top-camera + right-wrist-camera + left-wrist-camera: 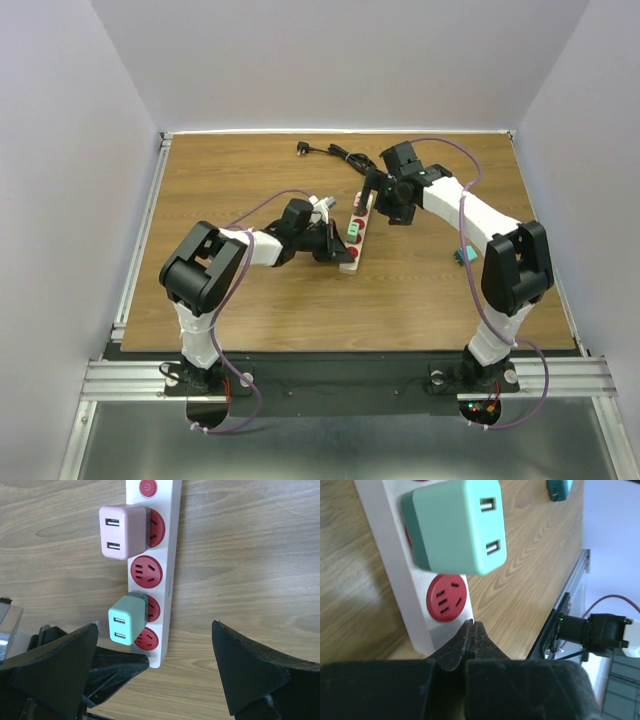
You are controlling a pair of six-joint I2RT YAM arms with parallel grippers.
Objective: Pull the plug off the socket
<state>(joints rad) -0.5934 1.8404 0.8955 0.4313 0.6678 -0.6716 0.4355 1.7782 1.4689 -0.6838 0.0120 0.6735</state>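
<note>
The beige power strip (349,260) lies mid-table, its four red outlets in a row. In the right wrist view the strip (170,555) carries a pink USB plug (122,532) in the outlet nearest its switch and a mint-green USB plug (127,620) in the third outlet. The green plug also shows in the top view (356,232) and the left wrist view (455,525). My left gripper (471,630) is shut and empty, its tip against the strip's near end beside the last red outlet (446,597). My right gripper (155,626) is wide open above the strip, straddling the green plug's end without touching it.
The strip's thin black cord (335,152) runs to the table's far edge. A small teal object (466,256) lies on the wood by the right arm and also shows in the left wrist view (559,487). An aluminium rail (140,230) borders the table's left edge.
</note>
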